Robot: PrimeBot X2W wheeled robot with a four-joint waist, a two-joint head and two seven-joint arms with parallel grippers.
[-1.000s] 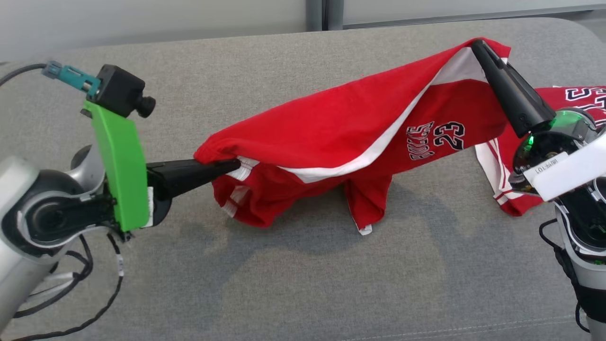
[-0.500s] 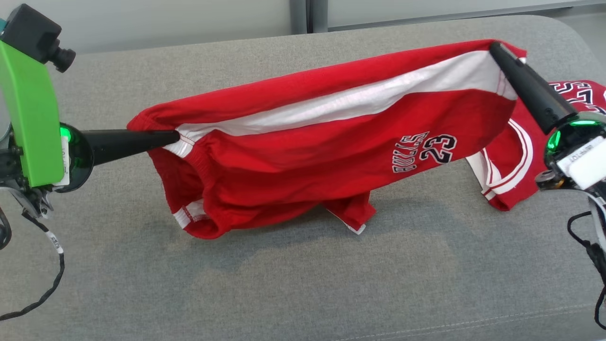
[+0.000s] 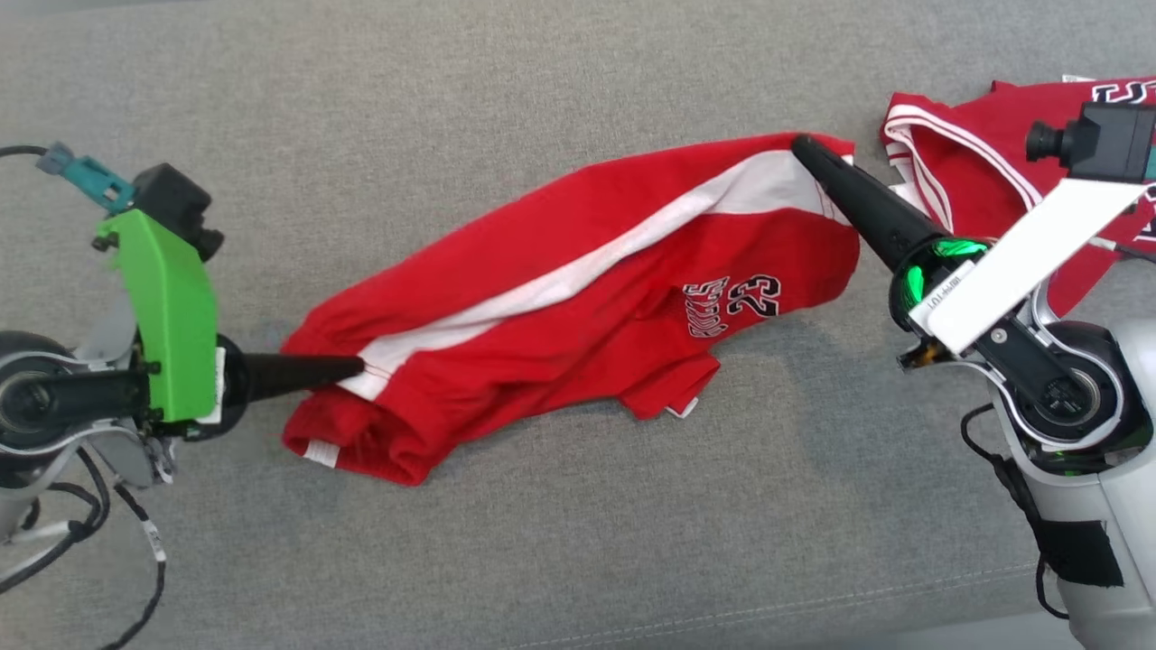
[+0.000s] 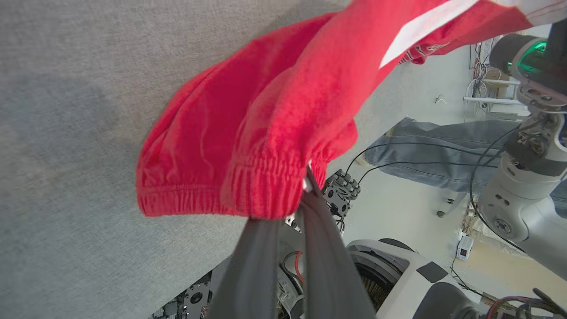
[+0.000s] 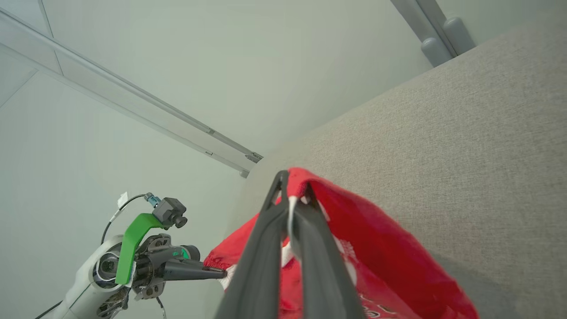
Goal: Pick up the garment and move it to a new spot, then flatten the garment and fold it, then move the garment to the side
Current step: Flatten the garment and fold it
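Left fingers (image 3: 307, 372), right fingers (image 3: 858, 208) both clamped on red shorts (image 3: 560, 235) — elastic waistband (image 4: 261, 195) in left wrist view

Red shorts (image 3: 578, 298) (white side stripe), stretched out, partly lifted

Our left claw (image 4: 285, 212) is closed on the elastic waistband of the red garment (image 4: 266, 110), in front of the grey fabric surface (image 4: 66, 133). We also see its white stripe (image 4: 416, 26) and, at the right, the right arm (image 4: 522, 177) with a green light.
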